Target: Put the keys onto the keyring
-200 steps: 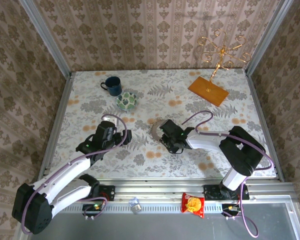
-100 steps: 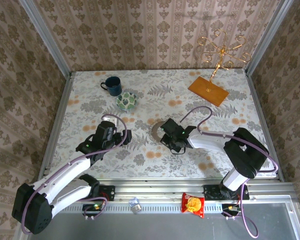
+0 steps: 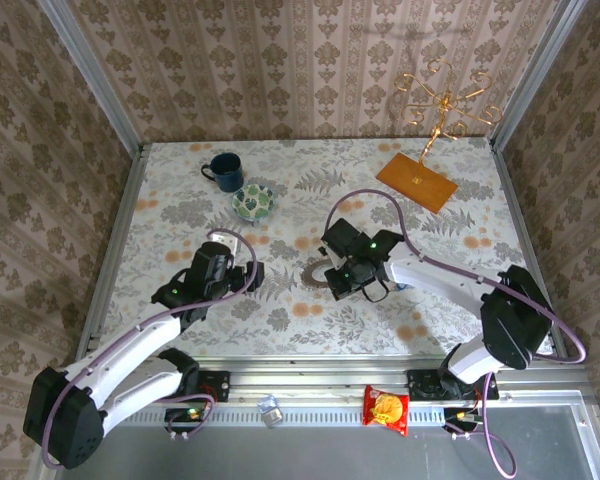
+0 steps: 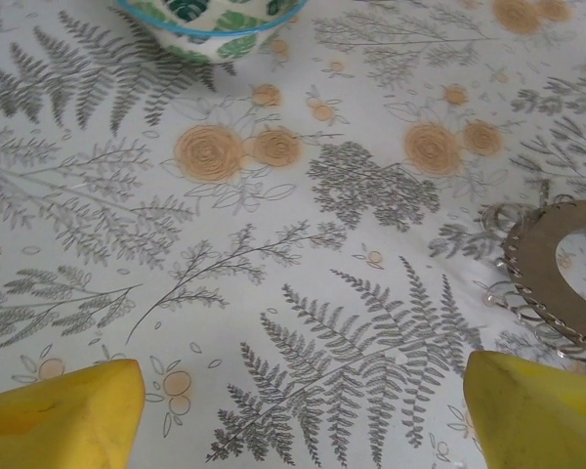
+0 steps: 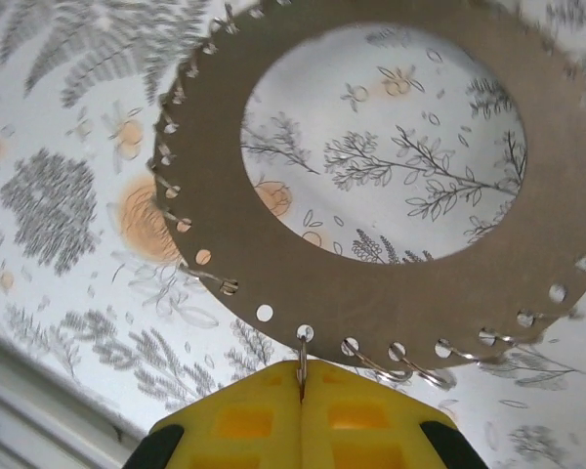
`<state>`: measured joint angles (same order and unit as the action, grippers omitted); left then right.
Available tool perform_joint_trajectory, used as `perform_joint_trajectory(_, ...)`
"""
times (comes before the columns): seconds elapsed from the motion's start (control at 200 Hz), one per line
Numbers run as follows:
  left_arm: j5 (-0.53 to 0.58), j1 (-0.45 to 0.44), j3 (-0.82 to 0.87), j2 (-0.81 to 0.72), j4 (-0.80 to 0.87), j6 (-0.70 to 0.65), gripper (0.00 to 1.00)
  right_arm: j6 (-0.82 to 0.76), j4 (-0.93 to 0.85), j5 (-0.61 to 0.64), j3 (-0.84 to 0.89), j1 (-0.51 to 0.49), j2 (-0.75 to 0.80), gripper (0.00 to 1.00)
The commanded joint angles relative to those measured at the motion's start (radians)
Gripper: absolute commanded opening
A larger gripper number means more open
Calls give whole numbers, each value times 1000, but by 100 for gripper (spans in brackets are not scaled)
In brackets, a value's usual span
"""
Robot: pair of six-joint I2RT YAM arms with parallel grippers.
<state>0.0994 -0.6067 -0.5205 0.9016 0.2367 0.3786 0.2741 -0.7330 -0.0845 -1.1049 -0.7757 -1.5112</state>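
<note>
I am clenching the right tool (image 5: pixel 303 376) on a wire loop (image 5: pixel 302 350) at the keyring (image 5: pixel 215 176) rim just ahead; the left tool (image 4: pixel 303 391) is hanging released, keyring ahead-right.

Back wall (image 3: pixel 300 60): beige-brown damask wallpaper in vertical bands, across the top of the overhead frame.
Left wall (image 3: pixel 30 200): same paper, down the left edge.
Right wall (image 3: pixel 580 180): same paper, down the right edge.
Corner posts (image 3: pixel 90 70): grey metal, slanting in from the upper corners.
Tabletop (image 3: pixel 180 215): pale cloth printed with grey ferns and orange flowers, centre of frame.
Front rail (image 3: pixel 310 385): slotted aluminium, along the lower frame.
Light: soft and even across the cloth.
</note>
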Motion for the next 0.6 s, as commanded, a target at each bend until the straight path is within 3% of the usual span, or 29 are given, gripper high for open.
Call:
perform_joint_trajectory(0.0, -58, -14, -58, -15, -50, -122, 81, -273, -95, -25, -55, 7, 50, 0)
perform_joint_trajectory(0.195, -159, -22, -70, -4, -150, -300, 68, -381, -41, -77, -59, 34, 88, 0)
perform_joint_trajectory(0.39, -322, -22, -110, 21, -181, -546, 61, -517, 33, -169, -50, 59, 152, 0)
perform_joint_trajectory(0.59, -449, -19, -113, 55, -238, -705, 53, -646, 70, -271, -54, 103, 163, 0)
